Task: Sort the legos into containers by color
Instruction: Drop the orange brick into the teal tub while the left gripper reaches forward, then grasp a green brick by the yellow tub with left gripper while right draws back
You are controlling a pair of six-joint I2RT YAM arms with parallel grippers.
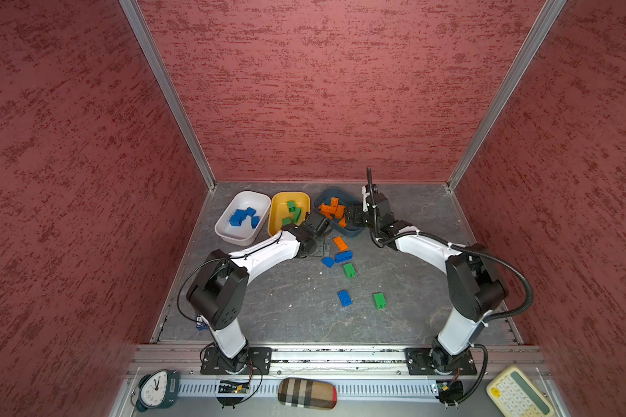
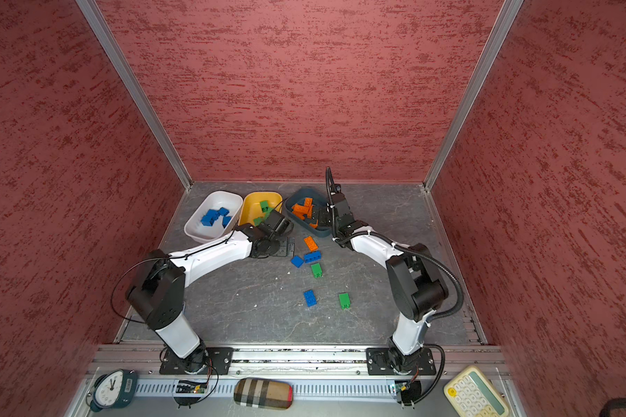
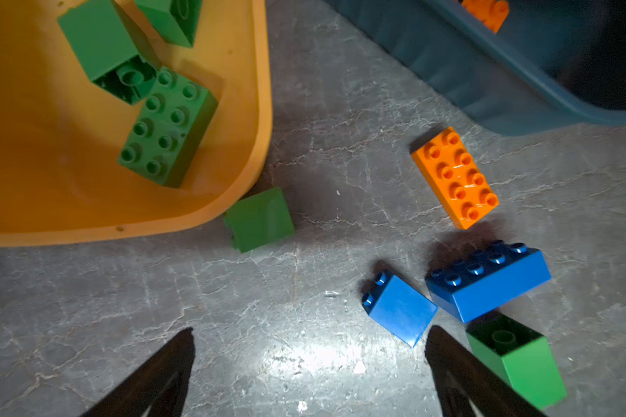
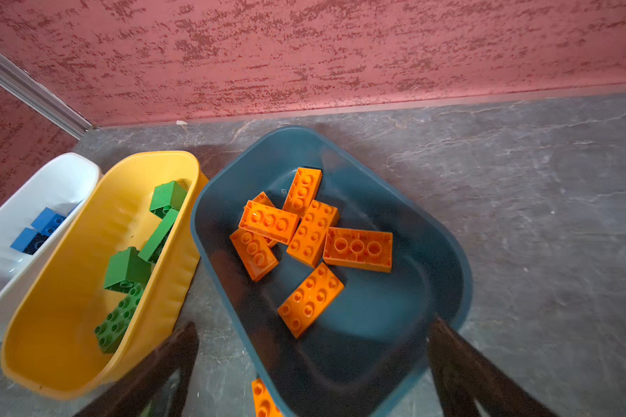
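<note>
Currently right hand (image 4: 313,325) gapes empty over the teal tub (image 1: 344,195), 3 o'clock of the yellow tub (image 1: 279,211). Left hand (image 3: 311,330) wide open, empty.

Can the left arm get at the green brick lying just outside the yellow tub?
Probably yes. The left gripper hangs open near the green brick, with bare table between. The brick lies right at the rim of the yellow tub, which may crowd the jaws.

Blue legos (image 1: 244,216) lie in the white tub (image 1: 232,234), green legos (image 1: 292,210) in the yellow tub (image 1: 279,211), orange legos (image 1: 331,209) in the teal tub (image 4: 376,310), while several loose legos (image 1: 340,243) lie scattered on the bench (image 1: 286,310).
</note>
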